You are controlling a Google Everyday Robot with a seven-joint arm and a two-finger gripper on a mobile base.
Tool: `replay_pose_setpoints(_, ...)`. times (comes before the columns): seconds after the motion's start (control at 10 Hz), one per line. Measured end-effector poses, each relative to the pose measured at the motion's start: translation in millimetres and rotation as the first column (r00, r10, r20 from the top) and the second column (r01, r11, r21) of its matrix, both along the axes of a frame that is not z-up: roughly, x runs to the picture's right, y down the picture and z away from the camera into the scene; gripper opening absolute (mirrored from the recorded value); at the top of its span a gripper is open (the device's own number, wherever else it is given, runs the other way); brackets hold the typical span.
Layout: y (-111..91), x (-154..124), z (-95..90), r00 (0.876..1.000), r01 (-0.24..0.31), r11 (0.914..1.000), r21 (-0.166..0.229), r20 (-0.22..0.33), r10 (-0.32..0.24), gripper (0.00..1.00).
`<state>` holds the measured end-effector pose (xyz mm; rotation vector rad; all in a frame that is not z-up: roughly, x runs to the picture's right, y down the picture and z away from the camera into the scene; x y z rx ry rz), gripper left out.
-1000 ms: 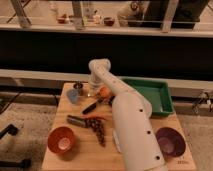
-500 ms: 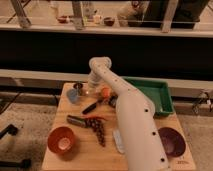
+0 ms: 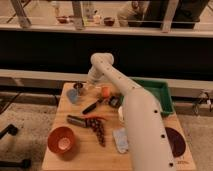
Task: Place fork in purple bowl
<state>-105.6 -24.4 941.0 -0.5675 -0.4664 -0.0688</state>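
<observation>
Nearest, at the lower left of the frame, the orange-red bowl [image 3: 62,140] is being carried by the wooden table [image 3: 55,160]. At the lower right, the purple bowl [image 3: 177,142] is being partly covered by the thick white arm [image 3: 142,125], which is rising from the bottom edge towards the upper middle. Just left of the arm, a pale grey-blue packet [image 3: 120,140] is being shown flat on the wood, and beside it a string of dark brown pieces [image 3: 100,131] is being seen running up the middle of the table. Further back, the black-handled utensil [image 3: 92,106] is being shown lying slantwise, with a small orange object [image 3: 105,91] beyond it. A green tray [image 3: 161,93] is being held at the right side of the table. At the far left corner, the gripper [image 3: 85,86] is being held low beside a blue object [image 3: 73,95]; whether the claw is wide, narrow or holding something cannot be told. The fork cannot be picked out with certainty; nothing is being shown in the visible part of the purple bowl
</observation>
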Motion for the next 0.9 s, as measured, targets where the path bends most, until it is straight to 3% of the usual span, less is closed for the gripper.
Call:
replay_pose_setpoints(0.4, -12.8, 5.2, -28.7, 0.999, -0.017, 0.9993, 0.033, 0.036, 0.015, 0.10)
replay_pose_setpoints(0.9, -7.8, 16.3, -53.5, 0.997, -0.029, 0.9991, 0.031, 0.072, 0.027, 0.10)
